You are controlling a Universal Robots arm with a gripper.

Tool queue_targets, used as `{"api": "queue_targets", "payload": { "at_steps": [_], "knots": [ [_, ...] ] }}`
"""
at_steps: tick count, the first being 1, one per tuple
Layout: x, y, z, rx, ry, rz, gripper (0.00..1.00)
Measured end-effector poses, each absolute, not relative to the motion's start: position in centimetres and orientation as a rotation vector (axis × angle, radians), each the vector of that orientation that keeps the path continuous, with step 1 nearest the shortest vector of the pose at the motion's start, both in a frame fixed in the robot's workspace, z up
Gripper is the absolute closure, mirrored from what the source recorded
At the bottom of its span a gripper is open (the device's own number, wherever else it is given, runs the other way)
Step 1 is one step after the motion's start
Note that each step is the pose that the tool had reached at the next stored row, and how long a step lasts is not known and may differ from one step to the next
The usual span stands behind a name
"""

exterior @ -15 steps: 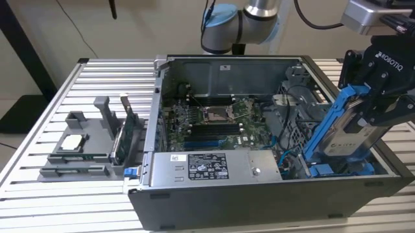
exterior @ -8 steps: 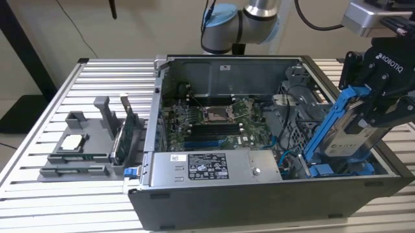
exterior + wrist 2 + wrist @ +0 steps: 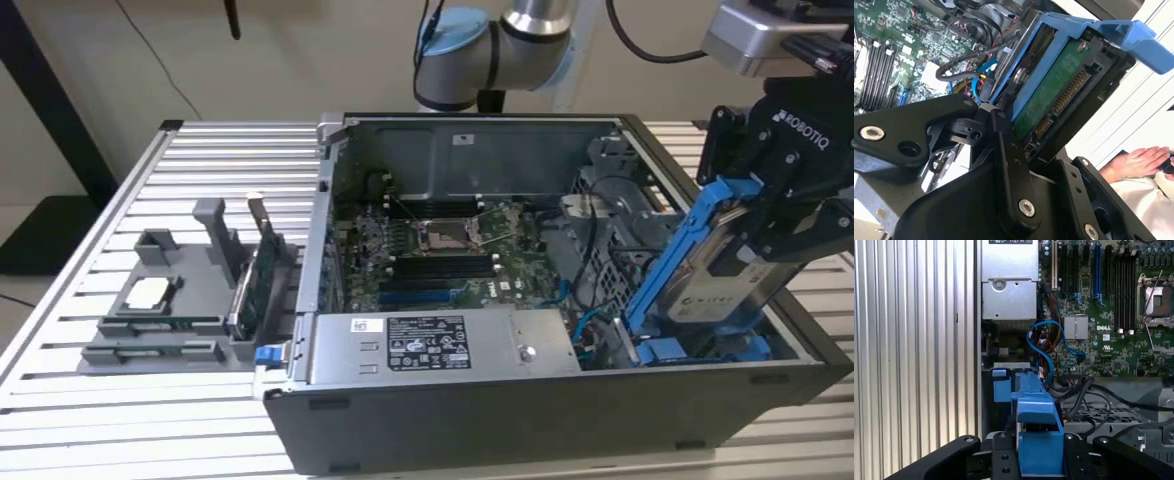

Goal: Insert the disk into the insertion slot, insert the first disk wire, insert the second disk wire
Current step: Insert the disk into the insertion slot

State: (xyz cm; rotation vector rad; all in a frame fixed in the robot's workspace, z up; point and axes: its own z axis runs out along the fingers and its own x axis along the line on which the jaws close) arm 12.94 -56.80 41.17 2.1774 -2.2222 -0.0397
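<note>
grip first: the gripper point(image 3: 774, 215) is clamped shut on the disk point(image 3: 734, 270), pinching its blue carrier frame near the upper end. in the exterior view the disk hangs steeply tilted over the corner of the open computer case point(image 3: 534, 430) at the exterior view's right. its lower end is down among the blue rails of the insertion slot point(image 3: 683, 352); whether it has begun to seat there i cannot tell. the case lies on a slatted metal worktop point(image 3: 80, 400).

what could go wrong, as i judge it: with the disk this far off the line of the rails, a push could wedge one corner of the carrier and bind it, or flex the plastic frame. held at one end only, the disk could also pivot in the grip if the low end catches. loose wiring is the other worry. a wire caught under the carrier would block seating and could be pinched.

the views add to each other. the exterior view gives the tilt and the labelled face. the first wrist view looks along the carrier and shows a blue cable point(image 3: 1046, 342) and dark cables point(image 3: 1089, 395) looping just beside the bay, near the power-supply box point(image 3: 1009, 290). the second wrist view shows the disk's green underside with its connector point(image 3: 1066, 97), and a person's hand point(image 3: 1141, 160) resting beyond the case.
</note>
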Motion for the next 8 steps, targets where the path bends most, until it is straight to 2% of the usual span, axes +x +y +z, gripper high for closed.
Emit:
{"api": "queue_targets", "payload": {
  "at_steps": [8],
  "knots": [
    [12.84, -56.95, 41.21, 2.177, -2.222, -0.040, 0.67]
  ]
}}
